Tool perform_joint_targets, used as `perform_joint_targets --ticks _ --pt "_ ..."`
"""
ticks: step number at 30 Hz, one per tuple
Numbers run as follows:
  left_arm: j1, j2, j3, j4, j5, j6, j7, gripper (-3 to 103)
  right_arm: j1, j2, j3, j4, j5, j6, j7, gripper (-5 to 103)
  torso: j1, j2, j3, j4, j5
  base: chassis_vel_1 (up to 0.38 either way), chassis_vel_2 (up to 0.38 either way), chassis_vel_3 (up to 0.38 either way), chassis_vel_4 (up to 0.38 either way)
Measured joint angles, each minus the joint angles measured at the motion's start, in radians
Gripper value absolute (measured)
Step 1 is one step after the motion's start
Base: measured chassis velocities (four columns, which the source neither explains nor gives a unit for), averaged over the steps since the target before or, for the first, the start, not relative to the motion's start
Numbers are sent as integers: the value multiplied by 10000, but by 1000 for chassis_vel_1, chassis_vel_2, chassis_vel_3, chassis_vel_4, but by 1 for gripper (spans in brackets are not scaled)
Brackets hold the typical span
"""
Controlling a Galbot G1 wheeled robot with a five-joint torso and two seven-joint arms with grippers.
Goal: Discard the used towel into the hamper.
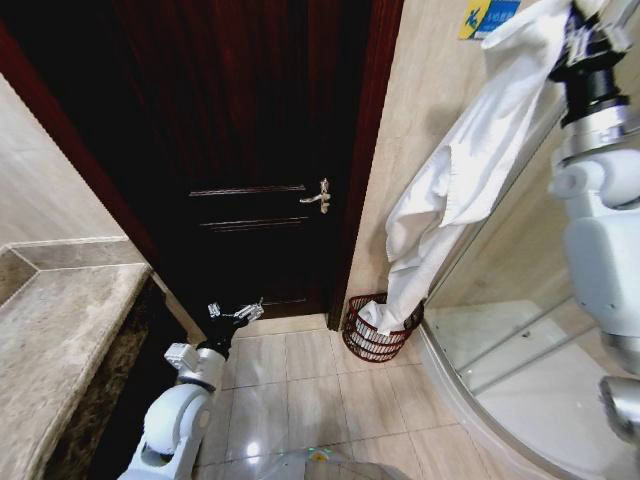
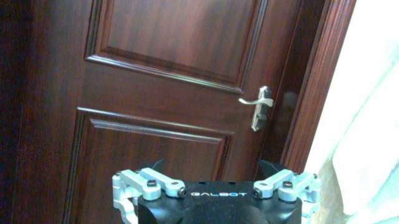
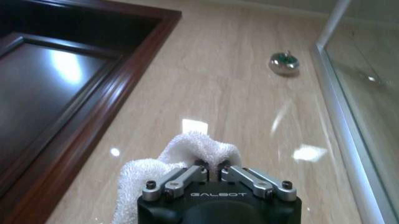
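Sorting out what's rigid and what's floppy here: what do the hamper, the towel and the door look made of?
Hamper: probably coated metal wire, dark red-brown, going by its open lattice with thin rings. Towel: white terry cloth, looped pile at the right claw, hanging limp. Door: dark wood, glossy varnish, visible grain and reflections.

- Small dark red-brown wire hamper (image 1: 380, 330) sits in the floor corner, shut dark wooden door (image 1: 250, 150) on one side, curved glass shower screen (image 1: 520, 250) on the other.
- Long white towel (image 1: 450, 190) hangs from raised right gripper (image 1: 592, 30), its lower end draped into the hamper mouth, filling part of the opening.
- Beige tiled floor (image 1: 300, 400) before the hamper is open.
- Stone counter (image 1: 60, 340) hems the left; left gripper (image 1: 236, 313) low beside it.
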Motion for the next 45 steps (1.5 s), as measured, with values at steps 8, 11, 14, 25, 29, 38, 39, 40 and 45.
perform_joint_targets --ticks 8,11,14,25,29,38,39,40,45 --pt "0 0 0 -1 0 -1 0 100 -525 307 431 -370 -124 261 -221 7 -1 0 -1 1 -5 0 0 0 0" --pt "0 0 0 -1 0 0 0 100 -946 303 694 -252 -113 287 -238 7 -2 1 -1 0 -4 0 0 0 0" --pt "-1 0 0 -1 1 0 0 100 -1633 216 1034 84 111 282 -252 7 -2 1 -2 0 -7 0 0 0 0" --pt "-1 0 1 0 0 0 0 100 -3505 410 1774 810 444 245 -277 7 -3 2 -2 0 -5 0 0 0 0" --pt "0 0 0 -1 0 -1 0 100 -4028 662 1923 927 485 284 -316 7 -2 1 -2 2 -6 0 0 0 0" --pt "-1 0 0 0 0 0 0 100 -5241 1144 2290 1241 482 439 -335 7 -3 2 -2 0 -6 0 0 0 0" --pt "-1 0 0 0 0 0 0 100 -5241 1144 2290 1241 482 439 -335 7 -3 2 -2 0 -6 0 0 0 0" --pt "1 0 0 0 0 0 0 100 -5418 1202 2338 1246 479 471 -336 7 -3 2 -2 0 -6 0 0 0 0" --pt "1 0 0 -1 0 -1 0 100 -6083 1526 2542 1251 428 608 -359 7 -2 2 -2 0 -4 0 0 0 0"
